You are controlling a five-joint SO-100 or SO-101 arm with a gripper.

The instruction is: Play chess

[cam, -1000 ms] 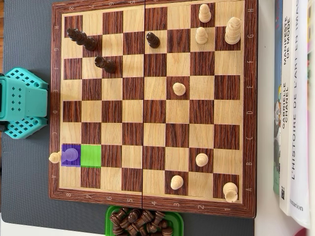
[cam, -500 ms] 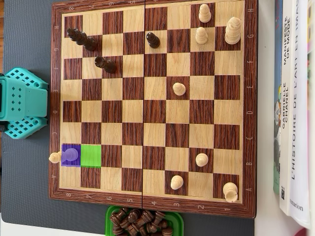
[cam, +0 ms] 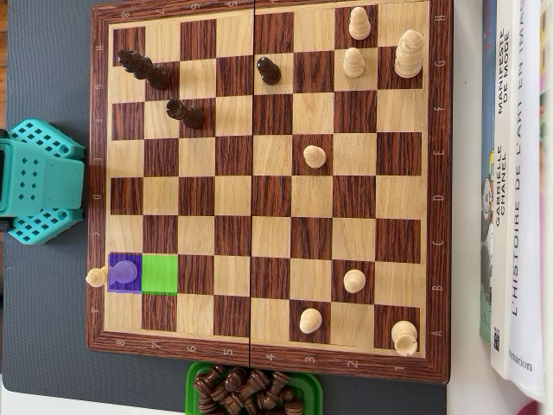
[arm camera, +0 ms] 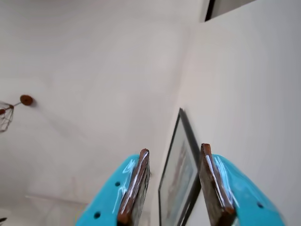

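Two views. Wrist view points up at a pale ceiling and wall: tool (arm camera: 176,186) released, jaws apart with nothing between them, brown pads (arm camera: 134,188) on teal fingers, a framed picture (arm camera: 181,174) seen through the gap, a wire lamp (arm camera: 7,113) at the left edge. Overhead view: board (cam: 268,186) on a dark table (cam: 43,311), teal arm base (cam: 39,181) just beside the board's left edge. Dark pieces upper left: a tall one seen leaning, one below it (cam: 186,112), one near top centre (cam: 268,69). Light pieces top right: two pawns (cam: 357,39) and a taller piece (cam: 409,54); one light pawn mid-board (cam: 315,156). Lower right: light pawns (cam: 354,280) and (cam: 310,321), a corner piece (cam: 403,337). Lower left has a purple square (cam: 124,273) with a piece on it, a green square (cam: 159,273) touching its right side, and that piece's light top over the board's rim just left. Green tray (cam: 194,380) of dark pieces below the board. Books (cam: 518,173) to the right.
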